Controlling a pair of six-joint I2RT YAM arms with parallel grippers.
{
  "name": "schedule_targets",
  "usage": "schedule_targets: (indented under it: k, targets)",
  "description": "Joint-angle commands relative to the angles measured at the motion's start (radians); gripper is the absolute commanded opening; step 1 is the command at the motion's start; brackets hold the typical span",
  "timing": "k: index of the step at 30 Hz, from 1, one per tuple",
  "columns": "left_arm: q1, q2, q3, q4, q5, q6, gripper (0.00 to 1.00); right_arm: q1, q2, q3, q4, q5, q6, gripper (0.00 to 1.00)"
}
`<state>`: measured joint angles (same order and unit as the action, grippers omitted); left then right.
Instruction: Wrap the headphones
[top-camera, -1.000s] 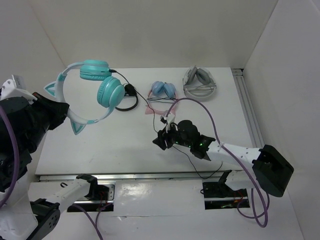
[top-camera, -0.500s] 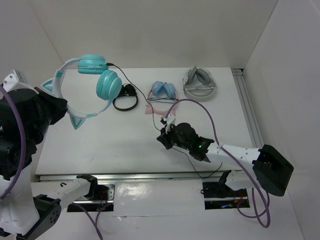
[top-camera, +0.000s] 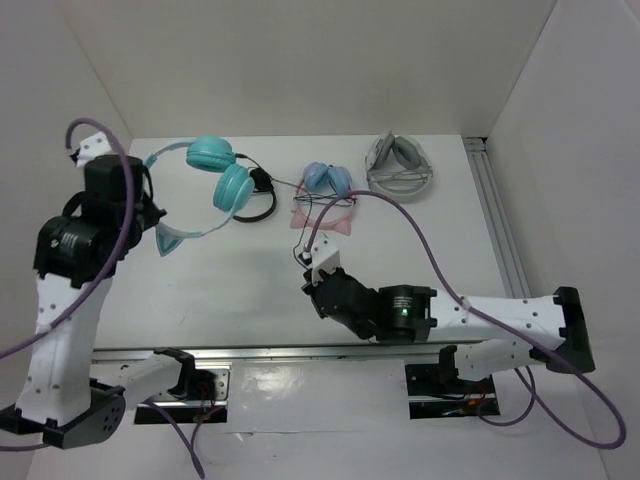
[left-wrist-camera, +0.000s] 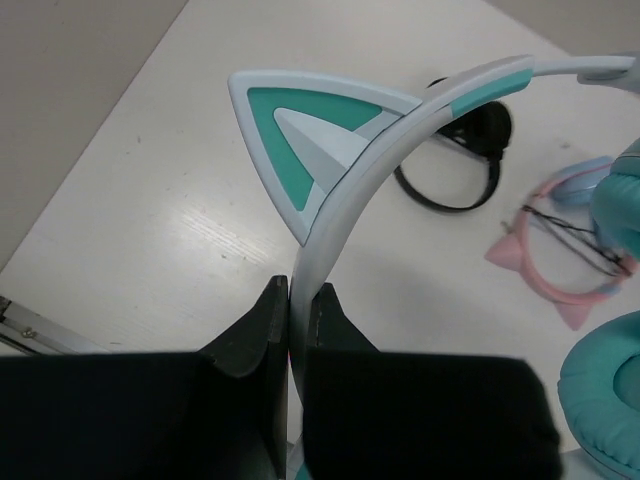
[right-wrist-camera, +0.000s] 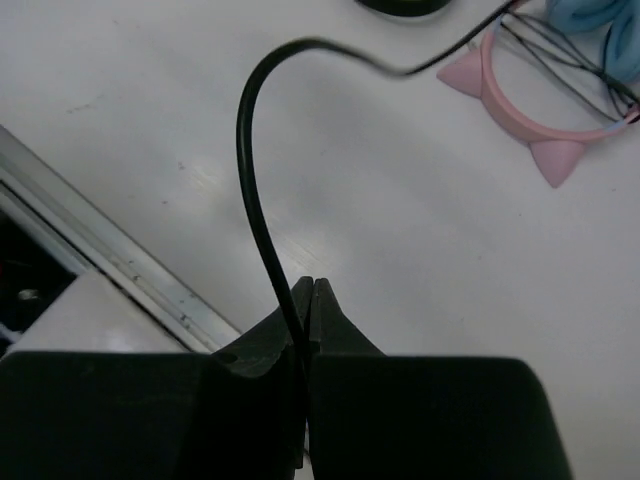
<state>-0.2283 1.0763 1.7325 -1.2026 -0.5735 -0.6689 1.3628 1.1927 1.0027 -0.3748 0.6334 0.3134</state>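
Above the white worktop (top-camera: 200, 290), left tool (left-wrist-camera: 298, 300) clamps the teal cat-ear headphones (top-camera: 232, 187) by the headband, right tool (right-wrist-camera: 310, 290) pinches their thin black cable (right-wrist-camera: 241, 130), ready for winding.

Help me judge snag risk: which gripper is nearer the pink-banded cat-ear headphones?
Right. The right gripper, pinching the black cable, is just on the near side of the pink-banded headphones; the left gripper, clamped on the teal headphones, is farther off to their left.

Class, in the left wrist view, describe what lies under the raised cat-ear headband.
Bare table and a black loop lie below the headband. The band covers part of that loop, and the jaws hide whatever is nearer.
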Motion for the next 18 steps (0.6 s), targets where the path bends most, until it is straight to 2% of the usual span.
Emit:
schedule_targets:
  k: [1, 2, 4, 6, 9, 13, 18]
  targets:
    - [-0.011, 0.022, -0.091, 0.156, -0.058, 0.029, 0.0, 0.143, -0.05, 0.203, -0.344, 0.262, 0.119, 0.0]
    - [-0.011, 0.022, -0.115, 0.176, -0.058, 0.029, 0.0, 0.177, -0.05, 0.246, -0.463, 0.278, 0.142, 0.0]
    - [-0.023, 0.013, -0.192, 0.256, -0.028, 0.084, 0.0, 0.248, -0.039, 0.348, -0.571, 0.314, 0.199, 0.0]
    - [-0.078, 0.051, -0.217, 0.285, -0.012, 0.139, 0.0, 0.259, -0.004, 0.405, -0.715, 0.363, 0.24, 0.0]
    - [-0.184, 0.132, -0.244, 0.285, -0.083, 0.176, 0.0, 0.259, 0.065, 0.465, -0.924, 0.442, 0.312, 0.0]
    - [-0.285, 0.229, -0.269, 0.285, -0.066, 0.221, 0.0, 0.259, 0.103, 0.545, -0.938, 0.472, 0.199, 0.0]
    - [-0.42, 0.249, -0.344, 0.362, -0.087, 0.293, 0.0, 0.259, 0.114, 0.576, -0.938, 0.543, 0.067, 0.0]
